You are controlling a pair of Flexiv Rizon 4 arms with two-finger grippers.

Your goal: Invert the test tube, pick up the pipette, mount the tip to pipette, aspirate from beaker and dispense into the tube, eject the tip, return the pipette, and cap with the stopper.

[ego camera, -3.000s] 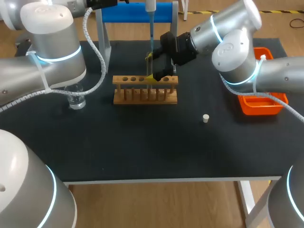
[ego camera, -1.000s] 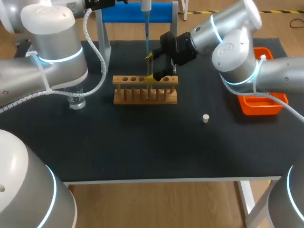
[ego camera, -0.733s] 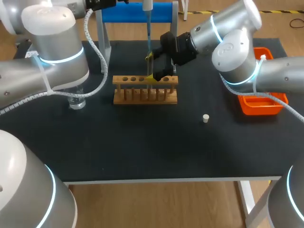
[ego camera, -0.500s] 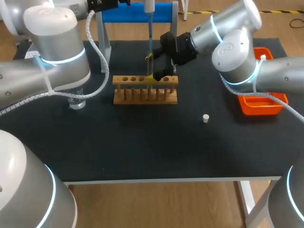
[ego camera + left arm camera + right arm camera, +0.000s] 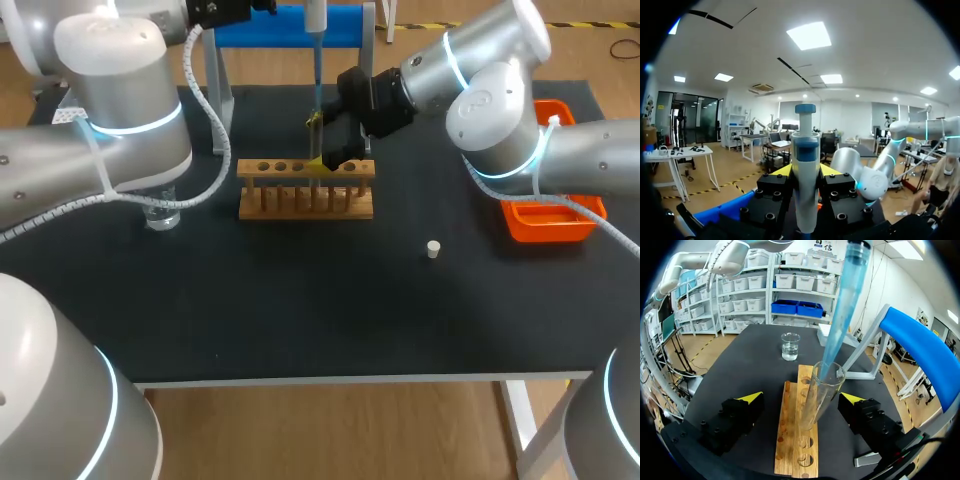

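Pipette (image 5: 805,185) clamped upright in the left gripper (image 5: 805,172), with its blue tip (image 5: 840,315) sitting inside the mouth of the test tube (image 5: 821,395). The tube stands in the wooden rack (image 5: 790,450) toward the back of the table. The right gripper (image 5: 802,398) straddles the tube, fingers spread wide and not touching it. Dispensing appears to be the step in hand; next, the tip likely needs lifting straight out before ejection. Count: one pipette, one tube, one beaker (image 5: 790,346), one stopper (image 5: 432,249), one rack.
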